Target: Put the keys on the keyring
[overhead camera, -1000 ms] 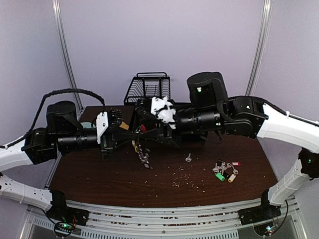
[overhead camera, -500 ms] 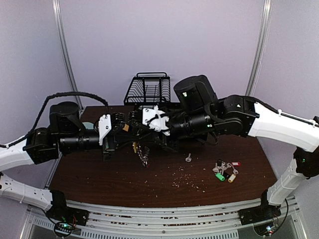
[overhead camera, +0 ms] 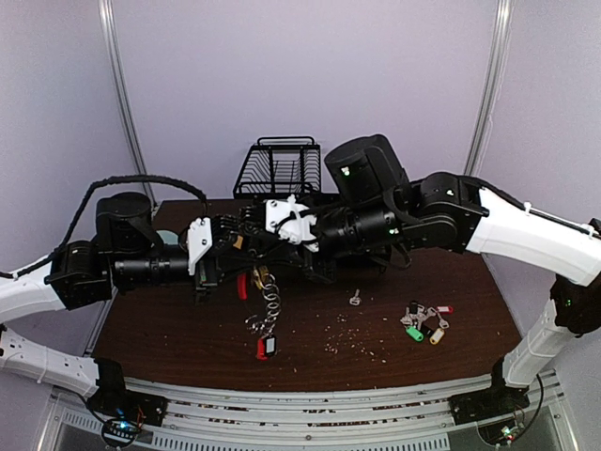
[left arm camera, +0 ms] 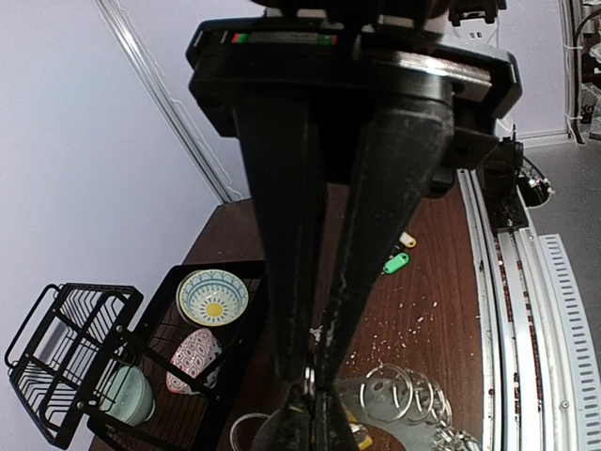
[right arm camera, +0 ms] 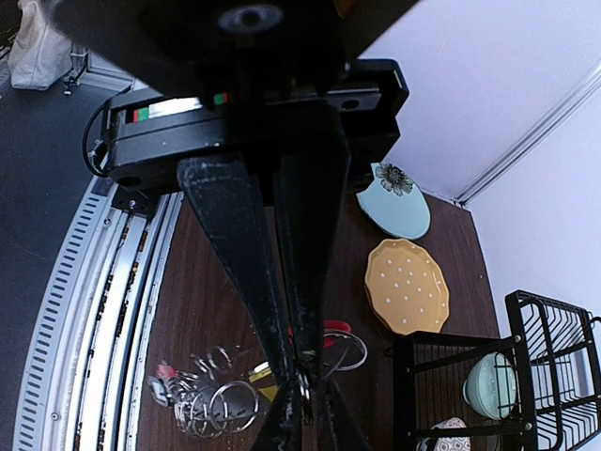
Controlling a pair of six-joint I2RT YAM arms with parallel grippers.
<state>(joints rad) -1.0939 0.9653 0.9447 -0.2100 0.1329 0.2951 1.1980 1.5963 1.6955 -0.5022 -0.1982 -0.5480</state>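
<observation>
The keyring point(overhead camera: 242, 285) is held above the table between both grippers, its red-sleeved arc hanging just below them. A string of silver rings and keys point(overhead camera: 268, 315) dangles from it, ending in a red and black tag point(overhead camera: 266, 347). My left gripper point(overhead camera: 233, 256) is shut, pinching a thin ring at its tips point(left arm camera: 317, 376); loose silver rings point(left arm camera: 399, 395) lie beside it. My right gripper point(overhead camera: 255, 246) is shut on the ring too point(right arm camera: 302, 381). The red sleeve point(right arm camera: 335, 328) and the key bunch point(right arm camera: 207, 406) show behind its fingers.
A lone tiny key point(overhead camera: 355, 299) and a bunch of green, yellow and black tags point(overhead camera: 424, 322) lie at the right among crumbs. A black wire rack point(overhead camera: 278, 167) stands at the back. A yellow plate point(right arm camera: 407, 285) and a pale blue plate point(right arm camera: 394, 202) lie at the left; bowls point(left arm camera: 212, 297) sit in a rack.
The string of rings and keys has dropped and now hangs much lower, with the red and black tag at its end. The red sleeve has come into view. The right arm shifted left.
</observation>
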